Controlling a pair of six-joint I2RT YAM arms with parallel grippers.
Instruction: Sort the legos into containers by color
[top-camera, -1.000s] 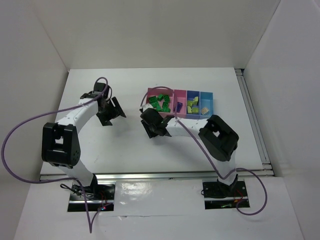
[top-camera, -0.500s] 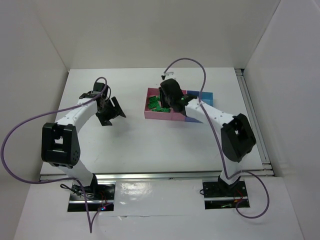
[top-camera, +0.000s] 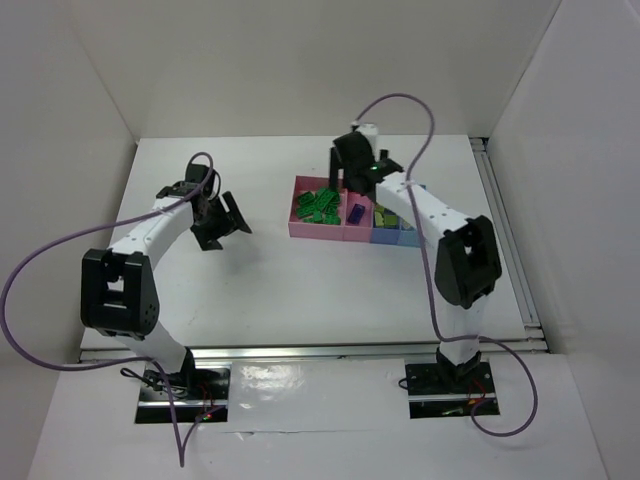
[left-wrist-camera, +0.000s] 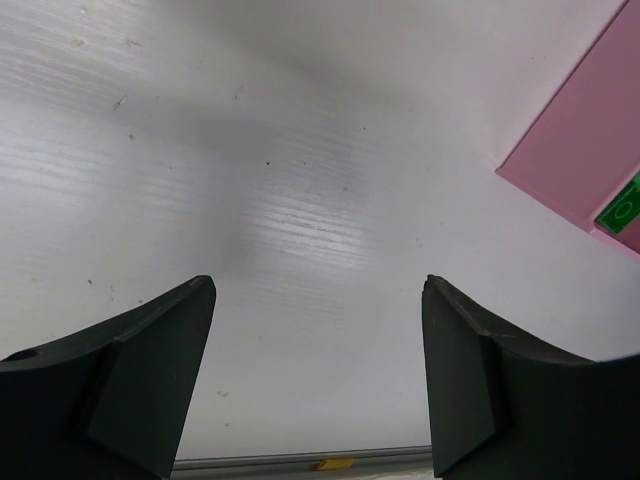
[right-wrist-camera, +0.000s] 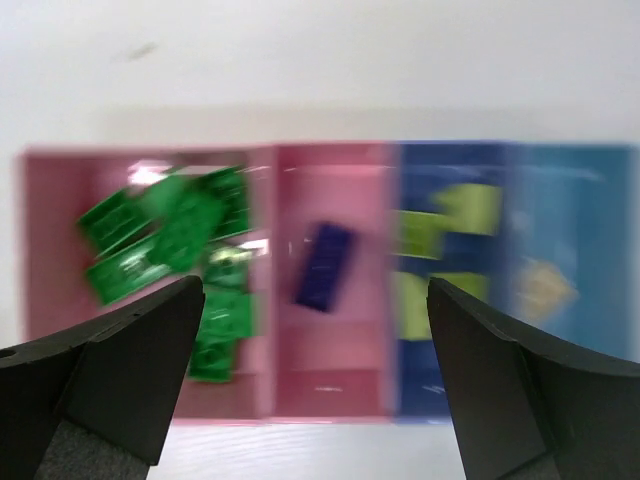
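From above, we see the right gripper (top-camera: 338, 182) over the containers (top-camera: 296, 228), the left gripper (top-camera: 232, 220) well apart above the table (top-camera: 300, 290). At the left wrist, we find its jaws wide, empty. At the right wrist, wide empty jaws frame the legos (right-wrist-camera: 170, 240), lying inside by colour.

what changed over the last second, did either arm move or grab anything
The right gripper moved from the table just in front of the containers, across the large pink bin, to their far side. It is open and holds nothing. A green lego was added to the large pink bin. The left gripper and the containers stayed where they were.
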